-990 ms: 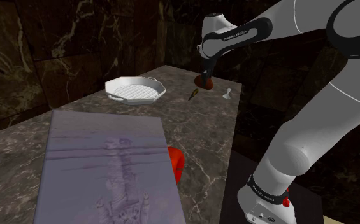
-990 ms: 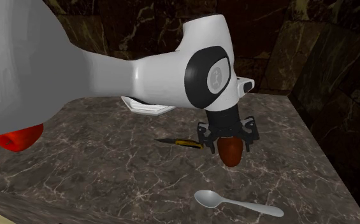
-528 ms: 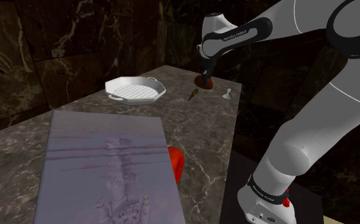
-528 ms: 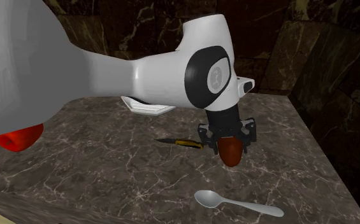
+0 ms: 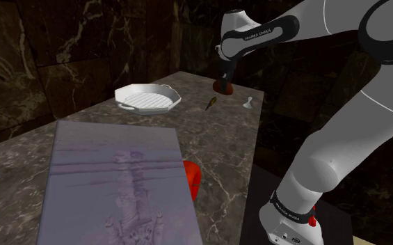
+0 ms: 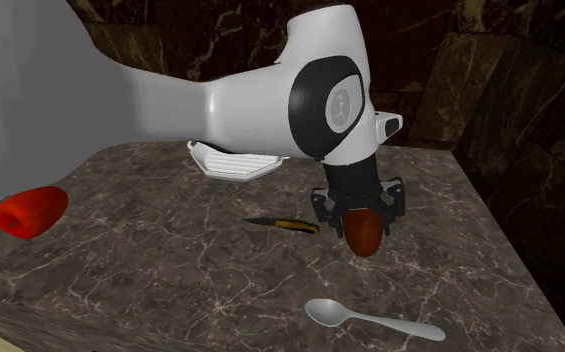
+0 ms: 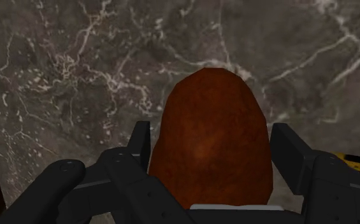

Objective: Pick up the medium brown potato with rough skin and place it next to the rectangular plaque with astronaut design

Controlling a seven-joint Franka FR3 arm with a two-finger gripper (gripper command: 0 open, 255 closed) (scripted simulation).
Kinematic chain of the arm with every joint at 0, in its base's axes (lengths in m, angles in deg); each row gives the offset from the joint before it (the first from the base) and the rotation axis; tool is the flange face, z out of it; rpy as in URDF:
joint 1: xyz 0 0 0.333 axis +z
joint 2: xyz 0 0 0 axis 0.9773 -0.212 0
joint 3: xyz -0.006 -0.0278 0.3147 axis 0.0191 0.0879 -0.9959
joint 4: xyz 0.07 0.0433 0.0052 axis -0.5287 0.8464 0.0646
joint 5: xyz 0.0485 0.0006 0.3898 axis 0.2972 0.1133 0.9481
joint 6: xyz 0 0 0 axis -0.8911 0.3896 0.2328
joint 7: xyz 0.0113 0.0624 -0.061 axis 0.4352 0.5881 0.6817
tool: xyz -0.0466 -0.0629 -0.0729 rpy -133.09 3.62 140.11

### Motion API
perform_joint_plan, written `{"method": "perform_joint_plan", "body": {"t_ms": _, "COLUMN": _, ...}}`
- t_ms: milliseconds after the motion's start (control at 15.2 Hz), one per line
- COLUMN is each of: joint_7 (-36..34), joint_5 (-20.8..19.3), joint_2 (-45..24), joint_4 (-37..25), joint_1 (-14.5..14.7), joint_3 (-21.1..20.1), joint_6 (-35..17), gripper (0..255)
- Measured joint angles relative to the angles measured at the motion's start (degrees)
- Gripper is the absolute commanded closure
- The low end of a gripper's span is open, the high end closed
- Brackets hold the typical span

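Observation:
A reddish-brown potato (image 6: 364, 232) hangs upright just above the marble counter (image 6: 170, 270), and my black gripper (image 6: 360, 214) is shut on it from above. In the wrist view the potato (image 7: 210, 143) sits between the two fingers (image 7: 140, 145), which press on its sides, with the counter below. From the shoulder camera the potato (image 5: 222, 86) and gripper (image 5: 222, 81) are at the counter's far end. The pale grey rectangular plaque (image 5: 118, 181) with a relief design lies flat at the near end, far from the gripper.
A white ridged pan (image 5: 148, 99) stands at the back of the counter. A small yellow-handled knife (image 6: 282, 224) and a grey spoon (image 6: 370, 320) lie close to the potato. A red object (image 5: 192, 177) rests beside the plaque near the counter's edge.
The fingers have closed on the potato. The hand has since risen a little, lifting the potato off the counter.

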Motion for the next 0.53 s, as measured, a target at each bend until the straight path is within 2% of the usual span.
{"method": "perform_joint_plan", "body": {"t_ms": 528, "joint_7": 1.65, "joint_5": 0.87, "joint_2": 1.09, "joint_4": -4.98, "joint_1": 0.34, "joint_3": -0.57, "joint_6": 5.88, "gripper": 255}}
